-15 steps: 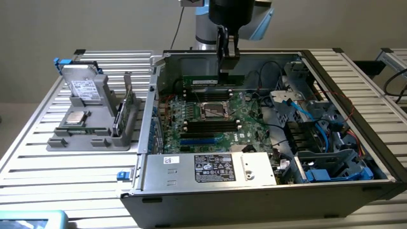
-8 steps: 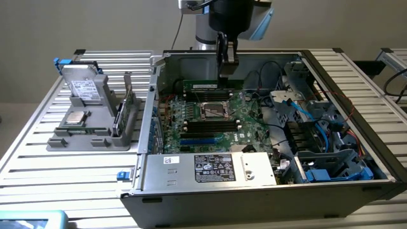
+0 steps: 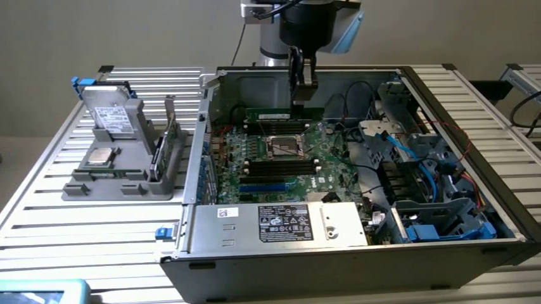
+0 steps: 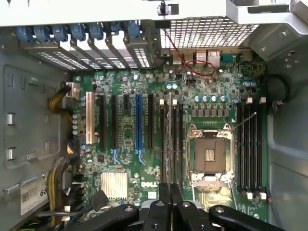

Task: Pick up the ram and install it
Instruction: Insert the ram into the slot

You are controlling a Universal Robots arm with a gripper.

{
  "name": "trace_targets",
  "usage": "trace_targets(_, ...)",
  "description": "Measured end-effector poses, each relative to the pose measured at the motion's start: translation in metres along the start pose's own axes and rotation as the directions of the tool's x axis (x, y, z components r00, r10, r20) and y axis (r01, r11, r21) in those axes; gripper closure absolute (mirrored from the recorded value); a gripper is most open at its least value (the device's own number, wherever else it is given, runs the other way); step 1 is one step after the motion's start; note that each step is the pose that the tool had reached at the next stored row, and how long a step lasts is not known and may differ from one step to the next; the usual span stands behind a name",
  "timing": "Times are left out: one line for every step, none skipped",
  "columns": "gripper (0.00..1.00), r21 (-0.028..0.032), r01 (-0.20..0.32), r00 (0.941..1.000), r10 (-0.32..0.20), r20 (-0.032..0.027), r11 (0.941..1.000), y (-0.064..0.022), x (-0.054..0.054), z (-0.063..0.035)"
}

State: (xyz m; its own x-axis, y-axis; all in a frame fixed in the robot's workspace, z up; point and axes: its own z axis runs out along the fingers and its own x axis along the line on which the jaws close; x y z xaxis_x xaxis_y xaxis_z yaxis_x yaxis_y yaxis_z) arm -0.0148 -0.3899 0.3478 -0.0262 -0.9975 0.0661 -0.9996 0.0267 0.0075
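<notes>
Inside the open tower case (image 3: 338, 272), just beside the CPU socket (image 3: 286, 145), holds the ram (image 3: 268, 115) edge-on at the DIMM slots (image 4: 179, 139) in the gripper (image 3: 303, 95), clamped narrowly shut, risking bent latches if pressed down skewed.

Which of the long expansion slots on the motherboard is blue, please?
The lone blue slot, flanked by black slots; the white slot sits beside the yellow cables.
</notes>
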Motion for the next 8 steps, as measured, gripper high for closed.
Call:
trace_targets(0.87,0.0000,0.000,1.0000,0.000,0.0000,1.0000,-0.0002,-0.002,0.0018)
trace_targets(0.87,0.0001,0.000,1.0000,0.000,0.0001,1.0000,-0.0003,-0.002,0.0036)
trace_targets(0.87,0.0002,0.000,1.0000,0.000,0.0002,1.0000,-0.0003,-0.003,0.0054)
trace_targets(0.87,0.0001,0.000,1.0000,0.000,0.0000,1.0000,-0.0004,-0.003,0.0071)
trace_targets(0.87,0.0000,0.000,1.0000,0.000,0.0000,1.0000,-0.0003,-0.003,0.0088)
trace_targets(0.87,0.0000,0.000,1.0000,0.000,-0.0001,1.0000,-0.0003,-0.004,0.0108)
trace_targets(0.87,0.0001,0.000,1.0000,0.000,0.0000,1.0000,-0.0004,-0.004,0.0126)
trace_targets(0.87,0.0001,0.000,1.0000,0.000,0.0000,1.0000,-0.0004,-0.004,0.0144)
